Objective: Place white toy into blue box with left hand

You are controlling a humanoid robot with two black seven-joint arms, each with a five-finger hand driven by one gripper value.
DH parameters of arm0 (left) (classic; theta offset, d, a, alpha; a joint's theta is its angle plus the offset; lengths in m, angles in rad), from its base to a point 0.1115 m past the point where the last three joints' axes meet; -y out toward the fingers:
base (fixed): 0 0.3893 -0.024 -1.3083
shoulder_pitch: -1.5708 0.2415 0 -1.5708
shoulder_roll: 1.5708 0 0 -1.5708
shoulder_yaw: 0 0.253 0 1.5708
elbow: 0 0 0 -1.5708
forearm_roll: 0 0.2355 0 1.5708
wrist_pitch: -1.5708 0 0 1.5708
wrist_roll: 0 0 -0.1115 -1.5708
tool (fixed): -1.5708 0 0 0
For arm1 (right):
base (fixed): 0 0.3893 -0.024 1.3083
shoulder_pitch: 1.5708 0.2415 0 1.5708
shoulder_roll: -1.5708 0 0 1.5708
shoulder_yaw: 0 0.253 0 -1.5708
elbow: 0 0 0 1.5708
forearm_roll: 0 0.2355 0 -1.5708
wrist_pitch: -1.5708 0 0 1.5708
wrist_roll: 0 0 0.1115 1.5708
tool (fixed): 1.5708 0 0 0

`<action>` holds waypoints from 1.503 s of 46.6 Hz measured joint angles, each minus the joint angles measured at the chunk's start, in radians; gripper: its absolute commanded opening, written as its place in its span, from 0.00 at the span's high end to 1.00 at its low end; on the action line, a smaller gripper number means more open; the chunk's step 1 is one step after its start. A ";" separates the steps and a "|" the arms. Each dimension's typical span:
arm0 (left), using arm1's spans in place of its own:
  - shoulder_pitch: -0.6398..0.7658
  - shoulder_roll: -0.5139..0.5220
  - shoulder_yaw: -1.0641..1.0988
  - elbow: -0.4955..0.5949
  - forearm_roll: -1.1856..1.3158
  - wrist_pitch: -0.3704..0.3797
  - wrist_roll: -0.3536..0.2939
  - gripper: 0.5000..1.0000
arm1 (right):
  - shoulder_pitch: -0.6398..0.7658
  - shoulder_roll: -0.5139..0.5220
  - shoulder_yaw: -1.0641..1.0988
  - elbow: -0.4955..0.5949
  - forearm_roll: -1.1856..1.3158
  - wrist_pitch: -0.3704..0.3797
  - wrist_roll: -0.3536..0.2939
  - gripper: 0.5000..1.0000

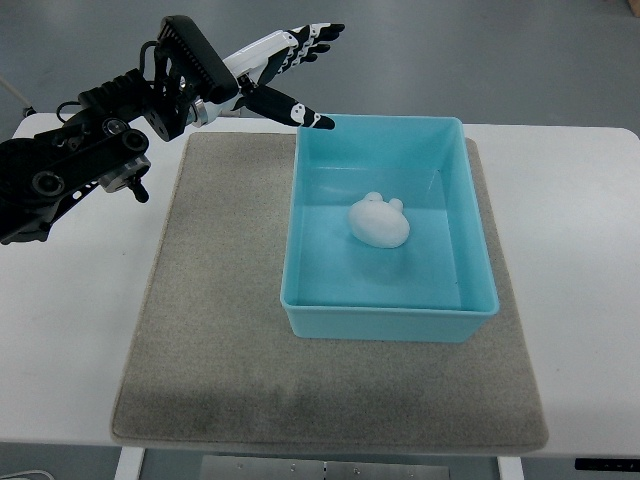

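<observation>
White table (580, 250) with grey mat (220, 330) over its middle, grey floor behind. Blue box (388, 322) sits on mat's right half; white toy (379, 220) lies inside it, near the box centre, nothing touching it. Left hand (285, 72) hovers off the box's far-left corner, fingers stretched out flat, empty. Placement looks done; only pulling the arm away seems left. Right arm not seen.

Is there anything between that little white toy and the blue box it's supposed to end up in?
No, nothing stands in the way: the white toy already lies inside the blue box, on its floor. The left hand hangs open above the box's far left corner, holding nothing.
</observation>
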 measured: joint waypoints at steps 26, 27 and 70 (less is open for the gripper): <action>0.013 0.026 0.003 0.215 -0.494 -0.253 0.005 0.00 | 0.000 0.000 0.000 0.000 0.000 0.000 0.000 0.13; 0.013 0.026 0.003 0.224 -0.504 -0.264 0.005 0.00 | 0.000 0.000 0.000 0.000 0.000 0.000 0.000 0.13; 0.143 0.024 -0.079 0.411 -1.050 -0.534 0.301 0.00 | 0.000 0.000 0.000 0.000 0.000 0.000 0.000 0.13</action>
